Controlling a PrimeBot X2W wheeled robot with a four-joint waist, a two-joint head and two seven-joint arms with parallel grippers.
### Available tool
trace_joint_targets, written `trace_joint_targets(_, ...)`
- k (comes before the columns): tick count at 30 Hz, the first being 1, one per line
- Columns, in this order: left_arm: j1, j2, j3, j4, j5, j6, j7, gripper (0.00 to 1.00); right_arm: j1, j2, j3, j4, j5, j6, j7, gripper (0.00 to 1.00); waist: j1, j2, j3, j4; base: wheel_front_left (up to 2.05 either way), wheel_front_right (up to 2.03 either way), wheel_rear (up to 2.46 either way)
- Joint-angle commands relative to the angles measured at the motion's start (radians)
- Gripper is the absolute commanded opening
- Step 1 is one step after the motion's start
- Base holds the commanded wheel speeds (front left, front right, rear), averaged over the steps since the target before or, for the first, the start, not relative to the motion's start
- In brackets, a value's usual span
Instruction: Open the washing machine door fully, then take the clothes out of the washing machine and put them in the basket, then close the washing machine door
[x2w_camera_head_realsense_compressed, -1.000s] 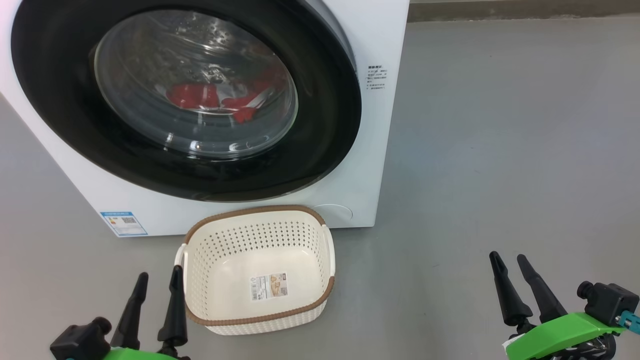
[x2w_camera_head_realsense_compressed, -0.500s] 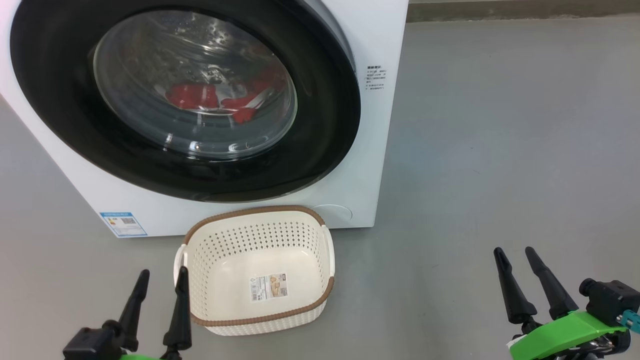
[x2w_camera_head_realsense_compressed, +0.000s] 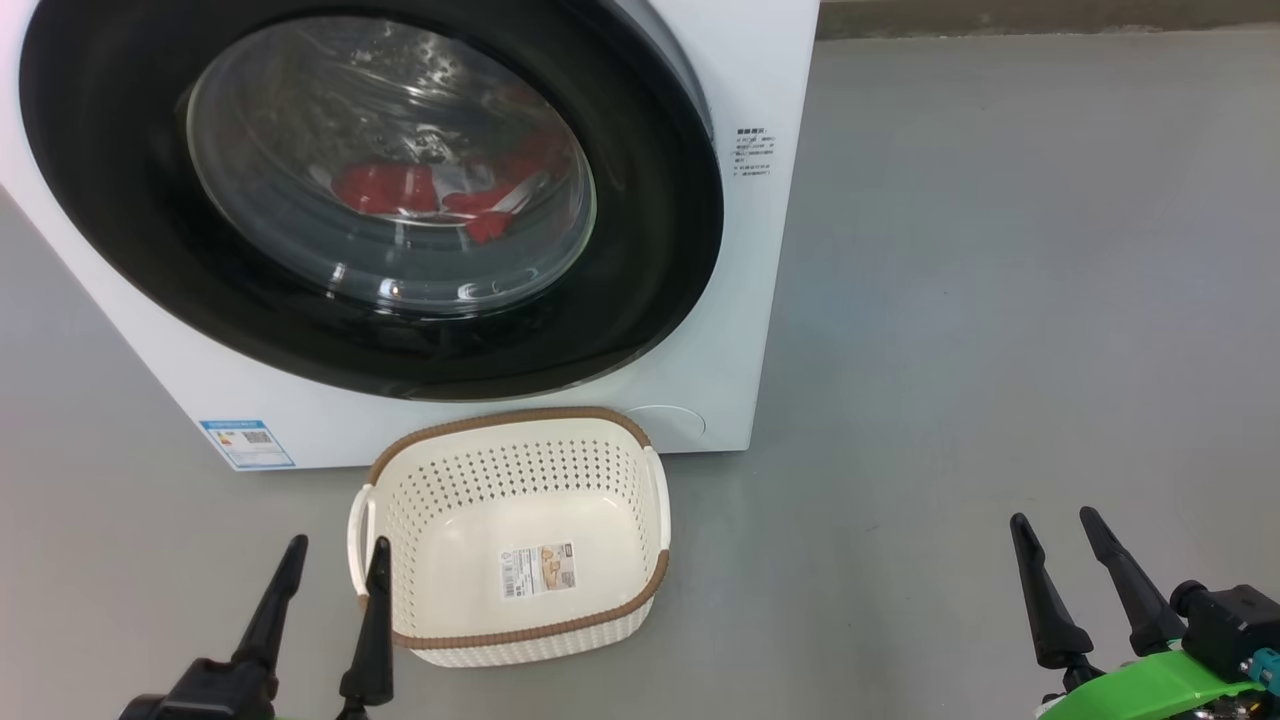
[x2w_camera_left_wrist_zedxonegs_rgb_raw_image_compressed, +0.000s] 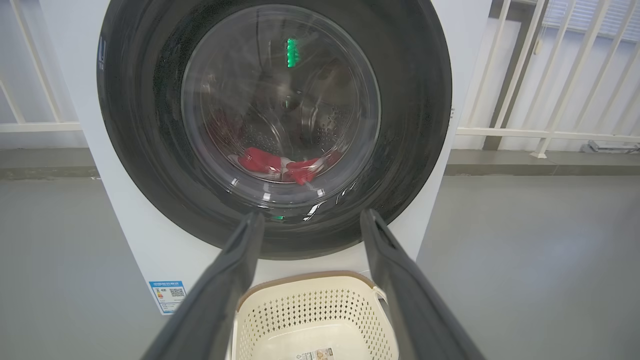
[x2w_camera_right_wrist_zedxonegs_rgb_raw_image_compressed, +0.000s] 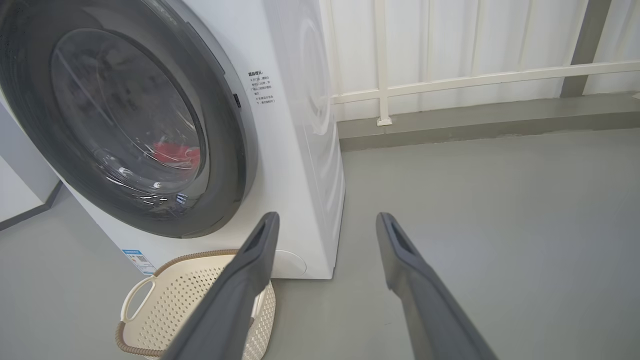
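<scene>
A smooth grey floor (x2w_camera_head_realsense_compressed: 1000, 250) ends at its far edge in a low grey kerb (x2w_camera_right_wrist_zedxonegs_rgb_raw_image_compressed: 475, 122), above which a white railing (x2w_camera_right_wrist_zedxonegs_rgb_raw_image_compressed: 480, 80) stands against a pale wall (x2w_camera_right_wrist_zedxonegs_rgb_raw_image_compressed: 450, 35).

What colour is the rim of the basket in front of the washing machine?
Brown, with a woven look, on the cream basket; the head view shows it best.

text: none legible | washing machine (x2w_camera_head_realsense_compressed: 760, 330) print (x2w_camera_head_realsense_compressed: 754, 152), basket (x2w_camera_head_realsense_compressed: 655, 590) label (x2w_camera_head_realsense_compressed: 539, 571): too small

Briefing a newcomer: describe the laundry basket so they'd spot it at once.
Find the big white front-loading washing machine with its round glossy black door. On the grey floor just before it sits a small cream perforated plastic basket. Its brown woven-look rim and paper label set it apart.
</scene>
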Motion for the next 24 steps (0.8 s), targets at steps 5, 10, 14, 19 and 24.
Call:
trace_joint_targets(5, -0.021, 0.017, 0.029, -0.022, 0.059, 0.008, -0.021, 1.0, 0.003, 0.002, -0.001, -0.035, -0.06, -0.001, -0.022, 1.0, 0.0, 0.0, 0.009, -0.001, 0.0, 0.0, 0.0)
trace_joint_targets(10, -0.025, 0.017, 0.031, -0.017, 0.057, 0.008, -0.021, 1.0, 0.007, 0.01, -0.01, -0.038, -0.063, -0.001, -0.022, 1.0, 0.0, 0.0, 0.012, 0.0, 0.0, 0.0, 0.0)
trace_joint_targets(14, -0.026, 0.017, 0.033, -0.014, 0.051, 0.01, -0.021, 1.0, 0.01, 0.013, -0.015, -0.039, -0.063, -0.001, -0.022, 1.0, 0.0, 0.0, 0.012, 0.003, 0.0, 0.0, 0.0)
trace_joint_targets(19, -0.025, 0.017, 0.033, -0.01, 0.046, 0.01, -0.021, 1.0, 0.013, 0.014, -0.02, -0.039, -0.064, -0.001, -0.022, 1.0, 0.0, 0.0, 0.01, 0.008, 0.0, 0.0, 0.0)
trace_joint_targets(24, -0.026, 0.017, 0.033, -0.006, 0.042, 0.01, -0.021, 1.0, 0.014, 0.016, -0.024, -0.042, -0.065, -0.001, -0.022, 1.0, 0.0, 0.0, 0.01, 0.011, 0.0, 0.0, 0.0)
